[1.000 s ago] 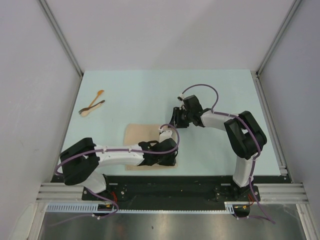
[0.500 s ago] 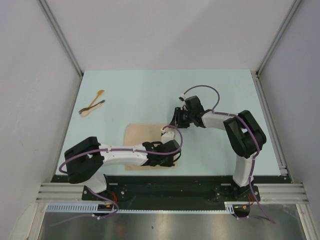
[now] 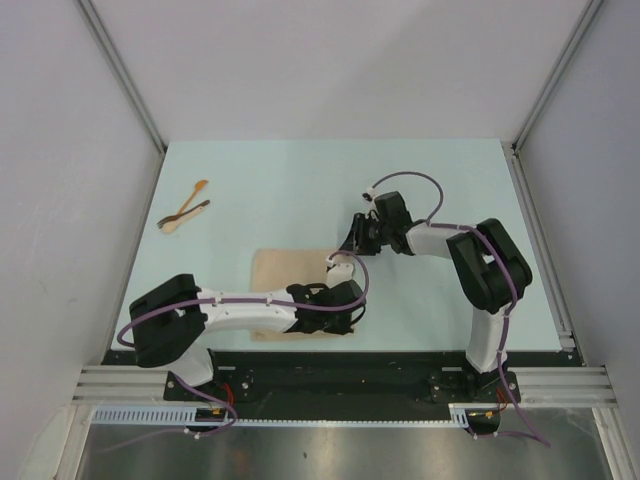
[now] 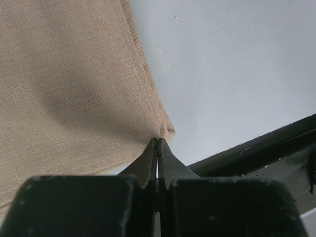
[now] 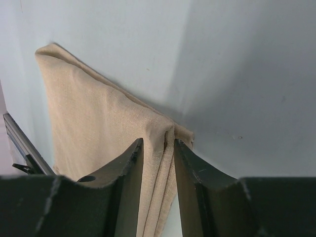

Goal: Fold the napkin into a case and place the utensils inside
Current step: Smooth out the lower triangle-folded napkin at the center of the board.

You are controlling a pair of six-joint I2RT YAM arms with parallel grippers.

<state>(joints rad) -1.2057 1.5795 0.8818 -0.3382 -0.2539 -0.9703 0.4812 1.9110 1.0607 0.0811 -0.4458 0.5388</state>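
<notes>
Left gripper sits in the top view at the lower right corner of the napkin, near the bottom edge of the table. The right gripper sits at the napkin's upper right corner. The napkin lies spread below the centre of the frame, its edges parallel to the table edges and its slightly longer side running left to right. The utensils lie at the upper left on the bare table, well apart from the napkin. The orange-tan spoon and the darker piece cross each other, both long axes running diagonally from lower left to upper right. In the left wrist view, the left gripper is fully closed, pinching the very tip of the napkin corner. The cloth spreads to the upper left, the table is at right, and a black edge strip is at lower right. In the right wrist view, the right gripper has its jaws narrowly apart, straddling a raised corner of the napkin. Whether they actually clamp the cloth cannot be told.
</notes>
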